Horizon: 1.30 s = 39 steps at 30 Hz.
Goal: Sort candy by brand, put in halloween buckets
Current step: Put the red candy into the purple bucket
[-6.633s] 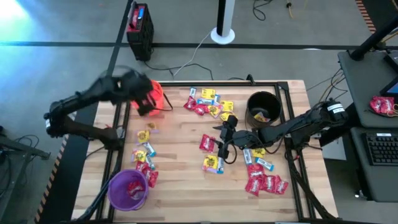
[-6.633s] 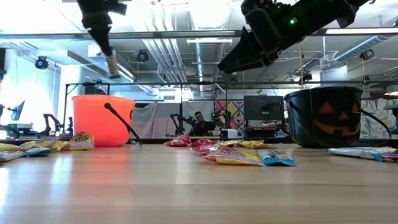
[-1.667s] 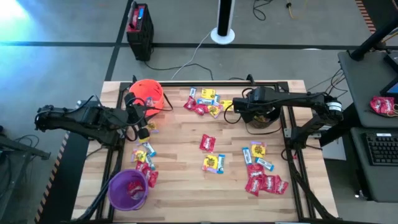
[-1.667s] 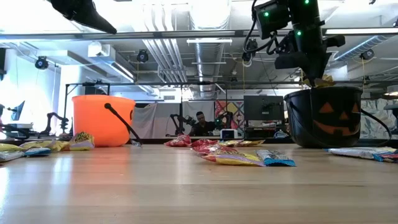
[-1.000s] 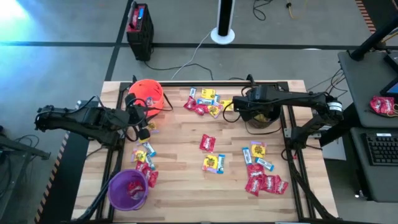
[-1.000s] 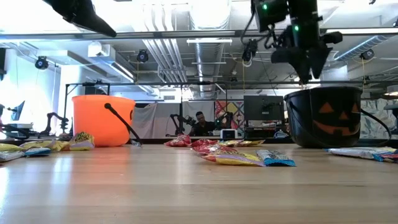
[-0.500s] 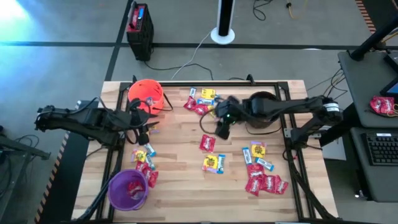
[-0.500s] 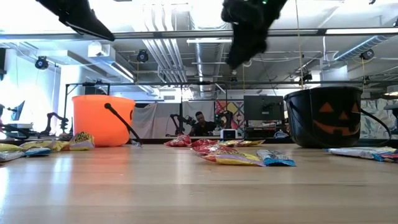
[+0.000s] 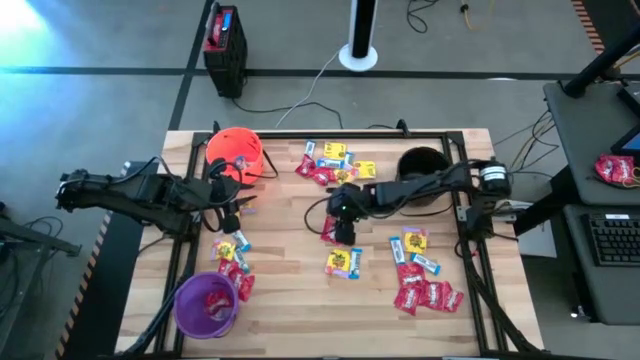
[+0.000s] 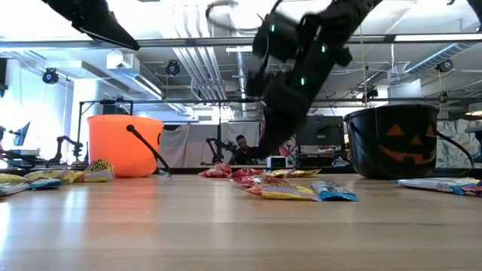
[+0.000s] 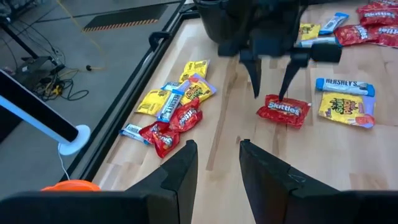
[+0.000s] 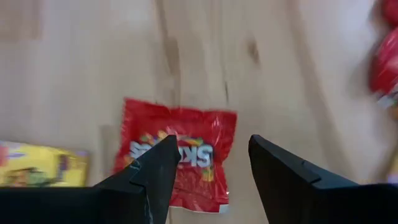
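My wooden desk (image 9: 290, 270) sits on a grey floor. Beyond its far edge I see a black crate (image 9: 225, 48) and a white pole base (image 9: 358, 55). A keyboard (image 9: 611, 238) and a red bag (image 9: 616, 169) lie on the side table

"Skittles" on red packet (image 11: 283, 110); "HERSHEY'S" on blue-and-white packet (image 11: 345, 86).

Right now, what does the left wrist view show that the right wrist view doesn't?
Only the left wrist view shows the black bucket, the mixed candy pile near the table edge, the Hershey's bar, and the whole open right gripper. Only the right wrist view shows the packet's print close up. Both show the red Skittles packet lying flat under that gripper's open fingers.
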Each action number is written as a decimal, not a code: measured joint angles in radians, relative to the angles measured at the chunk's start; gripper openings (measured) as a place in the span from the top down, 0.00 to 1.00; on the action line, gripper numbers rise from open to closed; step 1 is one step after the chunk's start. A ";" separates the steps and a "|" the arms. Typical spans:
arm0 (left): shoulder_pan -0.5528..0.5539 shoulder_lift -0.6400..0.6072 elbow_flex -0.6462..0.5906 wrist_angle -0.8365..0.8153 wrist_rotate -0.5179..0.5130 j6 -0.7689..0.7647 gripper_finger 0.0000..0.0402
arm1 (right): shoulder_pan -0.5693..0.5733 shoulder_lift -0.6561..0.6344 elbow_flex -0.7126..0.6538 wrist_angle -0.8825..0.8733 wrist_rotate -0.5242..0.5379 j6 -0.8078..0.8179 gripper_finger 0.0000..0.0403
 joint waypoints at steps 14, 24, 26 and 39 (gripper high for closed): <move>0.000 0.001 0.000 0.008 0.000 0.011 0.74 | -0.003 0.054 -0.024 0.038 -0.001 0.040 0.61; 0.000 0.001 0.000 0.012 -0.001 0.011 0.74 | -0.003 0.067 -0.037 0.054 -0.037 0.026 0.95; 0.000 0.001 0.000 0.013 0.000 0.011 0.74 | -0.004 0.067 -0.036 0.054 -0.046 0.009 0.96; 0.000 0.012 -0.002 0.000 0.022 0.019 0.74 | -0.020 0.009 0.057 0.067 -0.024 -0.200 0.98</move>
